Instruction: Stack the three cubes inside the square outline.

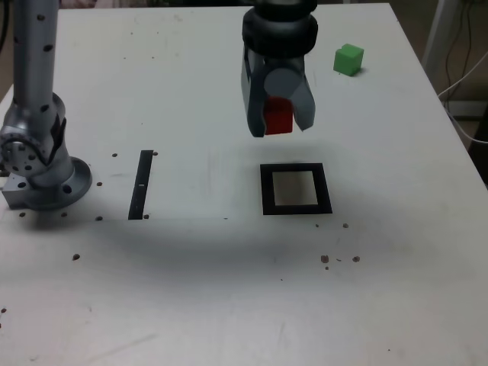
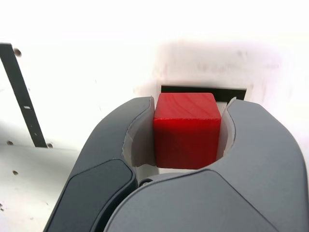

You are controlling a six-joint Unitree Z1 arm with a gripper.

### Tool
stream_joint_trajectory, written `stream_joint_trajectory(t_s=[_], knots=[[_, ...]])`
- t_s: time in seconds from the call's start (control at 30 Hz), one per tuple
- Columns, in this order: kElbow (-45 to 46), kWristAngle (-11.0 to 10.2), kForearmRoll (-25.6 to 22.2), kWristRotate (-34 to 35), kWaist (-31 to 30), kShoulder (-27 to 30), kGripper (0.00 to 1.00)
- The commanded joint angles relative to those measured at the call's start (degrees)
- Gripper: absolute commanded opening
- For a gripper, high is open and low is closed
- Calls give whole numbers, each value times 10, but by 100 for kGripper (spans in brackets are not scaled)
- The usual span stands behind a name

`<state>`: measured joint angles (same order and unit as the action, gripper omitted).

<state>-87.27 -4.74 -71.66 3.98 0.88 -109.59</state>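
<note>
White speckled table [image 1: 191, 305], cables beside

worktop [image 1: 191, 91]: white, flat, dotted with small dark specks and holes | thin black bar [image 1: 141, 184]: lies flat toward the exterior view's left, lengthwise front to back, with a small pale mark near its middle | white cables [image 1: 465, 80]: hang beyond the worktop's edge at the exterior view's right

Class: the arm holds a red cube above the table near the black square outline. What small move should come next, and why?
Probably ease the gripper toward the square outline and lower. The red cube is clamped between the jaws, off the table, and the outline's white centre is bare and lies just ahead of the cube.
</note>
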Motion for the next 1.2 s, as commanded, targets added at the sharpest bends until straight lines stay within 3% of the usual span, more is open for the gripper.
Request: stream_joint_trajectory(t_s=[0.0,0.43,1.17], knots=[[0,2,2,8,-9,-7,28],[-4,21,19,45,-48,-51,28],[-12,47,46,39,-55,-107,28]])
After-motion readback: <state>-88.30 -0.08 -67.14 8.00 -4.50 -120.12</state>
